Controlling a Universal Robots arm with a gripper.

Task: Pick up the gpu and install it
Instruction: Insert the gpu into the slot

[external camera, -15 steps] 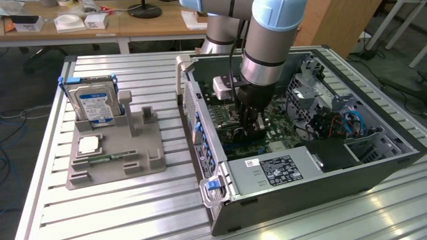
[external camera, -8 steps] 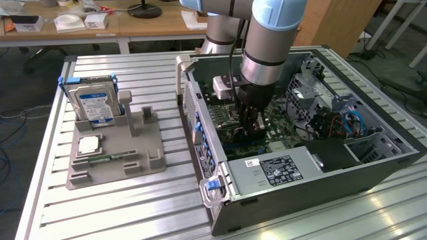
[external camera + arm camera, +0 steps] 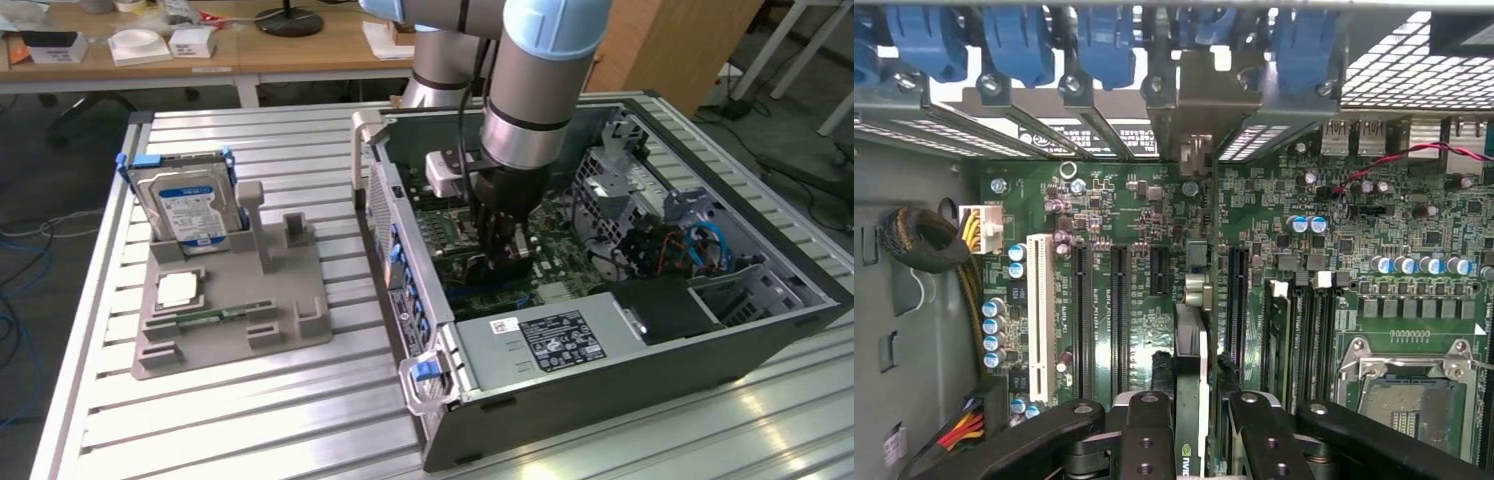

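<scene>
Gripper (image 3: 1189,425) jaws are closed narrowly on the two flat faces of the gpu (image 3: 1192,330), so the thin card stands upright and edge-on above the motherboard (image 3: 1134,210), near the rear wall of the computer case (image 3: 601,400), probably to line it with a slot (image 3: 1237,300)

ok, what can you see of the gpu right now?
The gpu shows edge-on in the wrist view: a thin dark card standing upright over the green motherboard, between long black slots. Its grey metal bracket end points toward the blue latches at the case's rear. A small green mark sits on its near edge. The hand is closed on it, a black finger on each side. Whether it is seated in a slot cannot be told.
</scene>
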